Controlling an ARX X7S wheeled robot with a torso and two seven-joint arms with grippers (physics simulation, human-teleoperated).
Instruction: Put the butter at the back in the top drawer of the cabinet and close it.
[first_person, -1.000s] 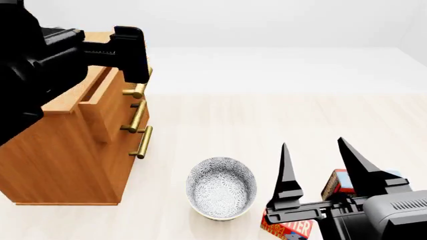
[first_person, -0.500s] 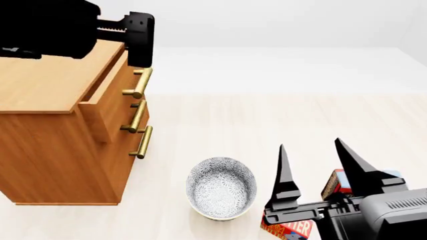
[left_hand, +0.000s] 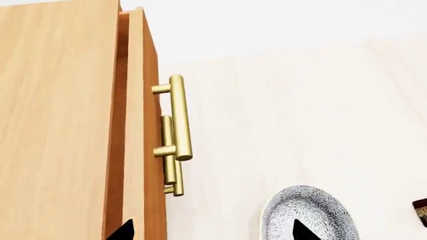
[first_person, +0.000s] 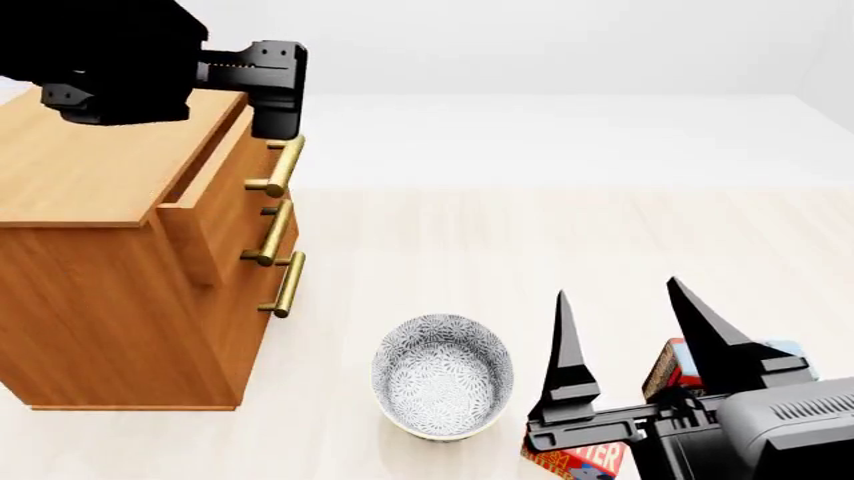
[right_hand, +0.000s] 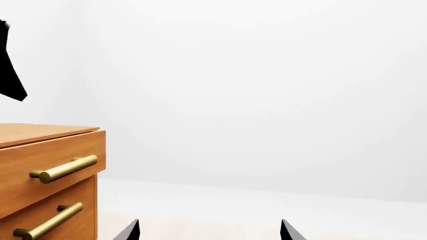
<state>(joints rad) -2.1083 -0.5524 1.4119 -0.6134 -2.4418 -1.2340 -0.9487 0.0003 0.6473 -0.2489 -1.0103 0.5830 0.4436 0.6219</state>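
The light-brown cabinet (first_person: 120, 300) stands at the left. Its top drawer (first_person: 220, 205) is pulled out a little, leaving a narrow gap behind the front (left_hand: 135, 125). My left gripper (first_person: 278, 128) hangs open just above the brass handle (first_person: 278, 165) (left_hand: 179, 117), touching nothing. My right gripper (first_person: 617, 292) is open at the lower right with its fingers pointing up. A red butter box (first_person: 583, 460) with lettering lies below it. Farther back sits a red-orange box (first_person: 671, 366), apparently the butter at the back, partly hidden by the fingers.
A patterned grey bowl (first_person: 442, 376) (left_hand: 305, 215) sits on the pale floor between the cabinet and my right gripper. Two lower drawers with brass handles (first_person: 284, 285) (right_hand: 50, 225) are shut. A white wall rises behind.
My left arm has moved forward and its gripper now sits lower, nearer the top handle. The right gripper has hardly moved. The drawer stands as before.
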